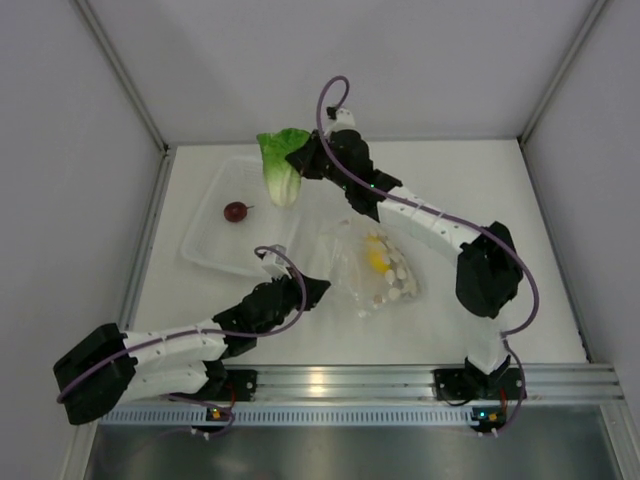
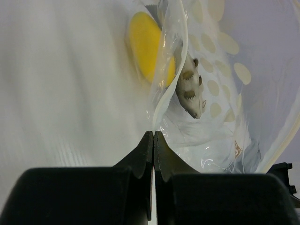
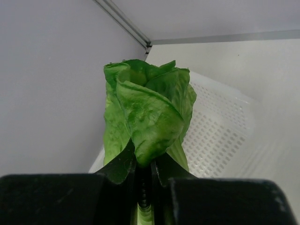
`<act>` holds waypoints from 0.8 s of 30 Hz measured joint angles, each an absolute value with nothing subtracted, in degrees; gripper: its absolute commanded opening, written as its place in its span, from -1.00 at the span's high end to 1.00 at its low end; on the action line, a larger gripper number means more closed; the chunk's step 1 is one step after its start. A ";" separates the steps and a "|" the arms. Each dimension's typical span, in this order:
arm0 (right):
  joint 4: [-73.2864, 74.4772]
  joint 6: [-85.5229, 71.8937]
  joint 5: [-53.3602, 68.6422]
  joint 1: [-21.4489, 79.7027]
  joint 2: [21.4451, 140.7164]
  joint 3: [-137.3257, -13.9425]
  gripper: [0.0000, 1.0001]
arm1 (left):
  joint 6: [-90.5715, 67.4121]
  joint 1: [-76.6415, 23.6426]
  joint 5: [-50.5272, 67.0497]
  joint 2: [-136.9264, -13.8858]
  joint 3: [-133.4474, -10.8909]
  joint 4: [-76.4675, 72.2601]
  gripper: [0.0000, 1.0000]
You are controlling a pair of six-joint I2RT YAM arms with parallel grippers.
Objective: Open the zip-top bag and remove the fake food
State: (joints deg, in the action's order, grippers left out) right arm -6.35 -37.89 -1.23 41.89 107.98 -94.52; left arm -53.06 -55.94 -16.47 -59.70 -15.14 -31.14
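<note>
The zip-top bag [image 1: 378, 265] lies crumpled on the table's middle, clear with white dots. Inside it are a yellow piece [image 2: 145, 47] and a whitish-brown piece [image 2: 190, 89]. My left gripper [image 1: 320, 291] is at the bag's left edge, and its jaws [image 2: 153, 133] are shut on the plastic film. My right gripper [image 3: 146, 161] is shut on the green lettuce leaf [image 3: 145, 117] and holds it over the far right corner of the clear tray [image 1: 205, 250]. The lettuce leaf [image 1: 280, 165] hangs with its white base down. A dark red fruit [image 1: 236, 211] rests in the tray.
The perforated tray [image 3: 220, 126] sits left of the bag, close to the left wall. Walls enclose the table at left, back and right. The arm bases and a metal rail [image 1: 350, 385] line the near edge.
</note>
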 measured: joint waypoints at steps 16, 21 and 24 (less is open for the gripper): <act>7.86 -30.48 -1.37 46.76 126.28 -116.42 -0.66 | -53.08 -55.94 -17.67 -53.71 -12.29 -30.41 1.00; 9.30 -28.58 -0.97 46.81 125.60 -117.23 -0.62 | -52.69 -55.94 -17.80 -52.97 -12.45 -28.38 1.00; 11.00 -26.92 -1.54 46.81 122.50 -114.15 -0.58 | -52.18 -55.94 -18.13 -52.77 -13.43 -26.83 1.00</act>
State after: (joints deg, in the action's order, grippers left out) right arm 11.00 -26.92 -1.54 46.81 122.50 -114.15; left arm -52.18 -55.94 -18.13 -52.77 -13.43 -26.83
